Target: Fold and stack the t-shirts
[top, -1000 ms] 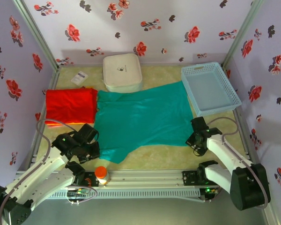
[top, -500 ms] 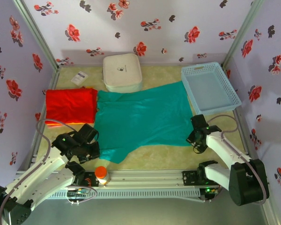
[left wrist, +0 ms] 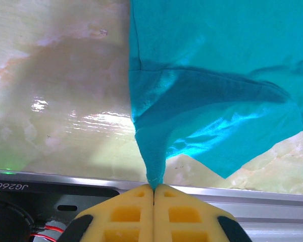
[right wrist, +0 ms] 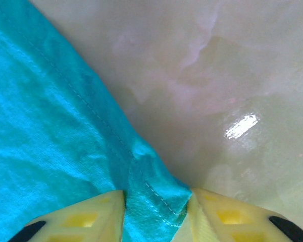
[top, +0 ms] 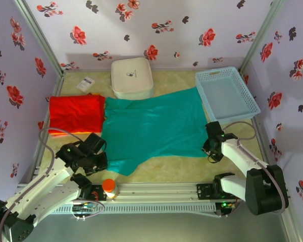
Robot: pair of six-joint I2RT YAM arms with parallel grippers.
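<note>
The teal-green t-shirt point(top: 151, 126) lies spread flat across the middle of the table. The red t-shirt point(top: 76, 113) lies folded at the left, touching the teal one's edge. My left gripper point(top: 98, 161) is shut on the teal shirt's near-left corner; in the left wrist view the cloth point(left wrist: 202, 101) rises in a pinched peak into the closed fingertips point(left wrist: 154, 187). My right gripper point(top: 210, 146) sits at the shirt's near-right corner. In the right wrist view its fingers point(right wrist: 156, 201) stand apart with the stitched hem point(right wrist: 151, 186) bunched between them.
A white rounded-square box point(top: 132, 77) stands at the back, touching the teal shirt's far edge. A light-blue basket point(top: 204, 98) sits at the back right beside the shirt. A small card point(top: 85, 83) lies back left. An orange-capped bottle point(top: 109, 187) stands at the near rail.
My right gripper has slid a little away from me along the shirt's right edge, and its jaws have narrowed around the hem. The left arm has not moved.
</note>
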